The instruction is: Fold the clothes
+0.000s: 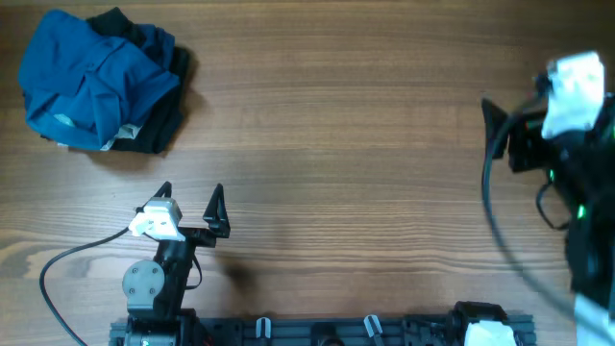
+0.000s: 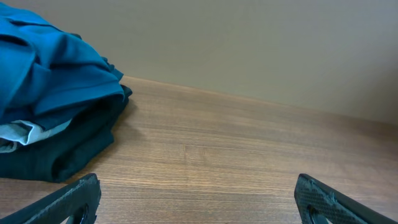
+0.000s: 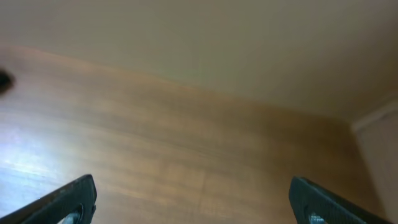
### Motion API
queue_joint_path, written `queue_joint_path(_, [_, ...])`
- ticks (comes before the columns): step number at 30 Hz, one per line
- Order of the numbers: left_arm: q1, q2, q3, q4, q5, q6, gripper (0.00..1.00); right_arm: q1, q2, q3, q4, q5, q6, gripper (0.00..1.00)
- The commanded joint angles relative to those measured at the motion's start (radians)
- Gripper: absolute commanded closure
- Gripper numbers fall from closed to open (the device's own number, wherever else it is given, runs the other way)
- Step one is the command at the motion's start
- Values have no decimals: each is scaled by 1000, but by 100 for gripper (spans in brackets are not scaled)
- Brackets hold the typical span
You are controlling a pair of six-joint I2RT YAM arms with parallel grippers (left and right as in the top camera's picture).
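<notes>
Blue garment (image 1: 82,77) covers most of a dark garment (image 1: 165,120); left gripper (image 1: 192,199) and edge-cropped right gripper (image 3: 193,191) both spread wide.

I see a brown wooden table (image 1: 365,125) with long lines in the wood, and a plain pale wall (image 2: 261,43) behind its far edge.

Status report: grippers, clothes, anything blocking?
Left gripper open, empty. Right gripper open, empty, far right. Crumpled blue and black clothes pile unfolded, far left corner, untouched. No obstruction seen.
</notes>
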Motion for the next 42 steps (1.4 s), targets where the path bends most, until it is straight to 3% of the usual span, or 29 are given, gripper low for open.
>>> queue_joint_path(1, [8, -10, -10, 2, -13, -2, 0, 11, -147, -247, 227, -98, -8, 0])
queue_joint_path(4, [8, -10, -10, 1, -13, -2, 0, 11, -291, -533, 590, -110, 85, 0])
queue_joint_path(7, [8, -10, -10, 1, -13, -2, 0, 11, -416, -800, 842, -89, 214, 0])
queue_joint_path(11, [8, -10, -10, 1, -13, -2, 0, 11, -563, -1072, 972, -43, 306, 0])
queue_joint_path(16, [8, -10, -10, 2, -13, -2, 0, 11, -752, -1287, 987, -48, 339, 0])
queue_joint_path(19, [8, -10, -10, 2, -13, -2, 0, 37, -814, -1343, 983, -47, 327, 0])
queue_joint_path(23, [8, -10, -10, 2, -13, -2, 0, 43, -886, -1346, 834, -38, 327, 0])
queue_joint_path(42, [8, -10, -10, 2, -13, -2, 0, 43, -935, -1346, 835, -35, 303, 0])
